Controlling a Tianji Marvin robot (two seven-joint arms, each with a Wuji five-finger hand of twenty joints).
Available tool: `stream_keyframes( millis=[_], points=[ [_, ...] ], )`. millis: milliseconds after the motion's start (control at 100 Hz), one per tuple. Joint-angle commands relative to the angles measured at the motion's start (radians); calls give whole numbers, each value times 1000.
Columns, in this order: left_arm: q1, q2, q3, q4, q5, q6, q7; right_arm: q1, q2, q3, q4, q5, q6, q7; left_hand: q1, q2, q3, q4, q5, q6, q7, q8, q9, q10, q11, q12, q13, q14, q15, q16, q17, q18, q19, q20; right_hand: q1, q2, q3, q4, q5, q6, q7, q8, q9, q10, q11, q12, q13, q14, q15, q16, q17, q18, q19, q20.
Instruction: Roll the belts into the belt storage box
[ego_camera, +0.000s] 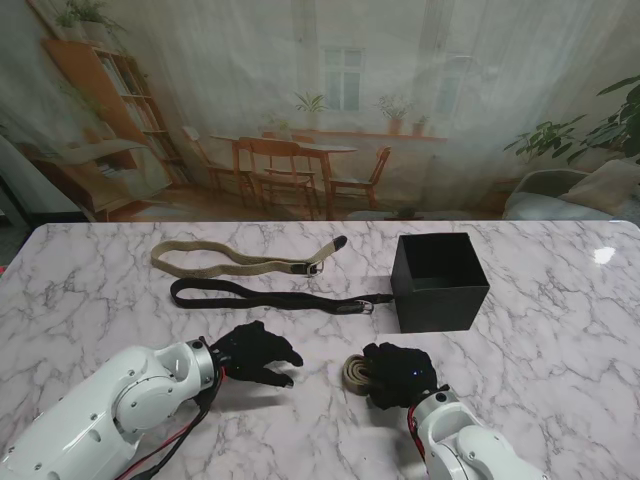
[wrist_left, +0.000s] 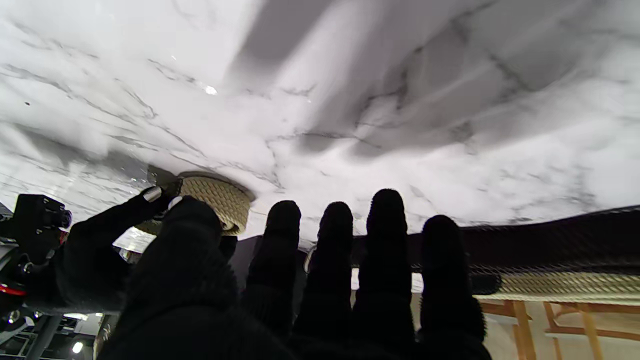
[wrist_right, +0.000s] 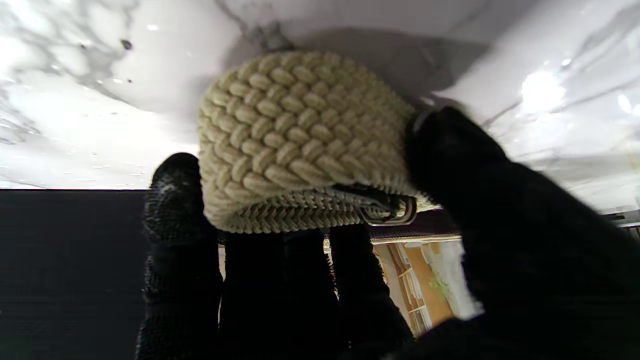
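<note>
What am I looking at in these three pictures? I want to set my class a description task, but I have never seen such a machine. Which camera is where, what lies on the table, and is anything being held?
This is a two-armed robot with black-gloved, five-fingered hands. The wide picture is taken from its stand, looking down on a marble table. The other two come from cameras on its wrists and appear upside down, so the fingers rise from the bottom edge.

On the table lie a beige belt and a black belt, both stretched out flat, the beige one farther from the robot. To their right stands an open black storage box.

The right hand grips a rolled-up braided belt; its wrist view shows the fingers closed around the coil. The left hand hovers open, holding nothing.
</note>
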Motion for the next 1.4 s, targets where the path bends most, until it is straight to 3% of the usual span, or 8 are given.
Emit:
stream_keyframes(
  millis=[0, 160, 260, 420, 480, 630, 1080, 1390],
  points=[
    [12, 2, -17, -11, 5, 2, -2, -13, -3, -12, 36, 7, 12, 10, -18, 25, -26, -11, -18, 7, -3, 7, 22, -6, -15, -15, 21, 12, 19, -5, -2, 24, 20, 12, 123, -11, 84, -8, 48, -74, 80, 35, 66, -51, 99, 41, 173, -89, 520, 64, 47, -97, 63, 1],
    [41, -3, -63, -18, 30, 7, 33, -4, -8, -21, 54, 12, 27, -26, -16, 25, -25, -11, -14, 7, -1, 10, 25, -7, -17, -19, 22, 11, 18, -5, -1, 26, 19, 11, 166, -32, 75, -35, 78, -126, 159, 53, 116, -68, 101, 54, 209, -98, 551, 87, 84, -111, 82, 9],
    [50, -5, -76, -15, 36, 14, 45, 0, -7, -25, 59, 15, 32, -19, -15, 25, -25, -11, -13, 10, -1, 12, 26, -7, -18, -21, 23, 12, 18, -5, -5, 30, 15, 9, 91, -47, 43, 23, 63, -120, 167, 41, 82, -63, 102, 42, 186, -88, 523, 85, 57, -97, 58, 9],
    [56, -6, -85, -15, 45, 15, 53, 6, -11, -35, 73, 21, 38, -40, -16, 24, -26, -11, -13, 8, -1, 13, 25, -9, -19, -23, 24, 11, 18, -5, -5, 31, 14, 8, 200, -25, 69, -35, 83, -166, 235, 62, 139, -83, 122, 69, 219, -107, 585, 112, 86, -113, 96, 28],
    [59, -6, -88, -17, 46, 16, 57, 8, -14, -38, 80, 26, 39, -64, -17, 24, -26, -11, -13, 7, -1, 14, 26, -8, -19, -23, 25, 11, 17, -5, -5, 31, 14, 8, 224, -16, 94, -35, 85, -189, 298, 2, 163, -92, 127, 80, 235, -114, 618, 111, 103, -118, 117, 31],
    [66, -8, -100, -20, 52, 15, 70, 3, -20, -28, 88, 23, 25, -123, -18, 23, -25, -11, -12, 8, -1, 15, 28, -9, -20, -25, 26, 10, 17, -5, -4, 32, 13, 9, 243, -29, 154, -44, 125, -254, 378, -16, 211, -105, 145, 80, 281, -125, 667, 124, 148, -131, 157, 38],
    [83, -14, -136, -23, 73, 22, 111, -88, -22, 83, -8, -29, -63, -207, -19, 22, -25, -11, -11, 9, -1, 16, 30, -11, -20, -27, 26, 10, 15, -5, -6, 34, 11, 9, 248, -33, 178, -48, 157, -288, 428, -36, 225, -94, 154, 103, 298, -130, 698, 146, 166, -130, 177, 38],
    [85, -20, -164, -5, 90, 53, 159, -141, -23, 240, -113, -97, -187, -285, -21, 22, -26, -12, -9, 10, 1, 18, 28, -12, -22, -30, 23, 9, 10, -8, -9, 37, 5, 7, 249, -27, 180, -54, 161, -289, 433, -42, 223, -89, 152, 115, 297, -133, 700, 151, 166, -128, 177, 37]
  ],
)
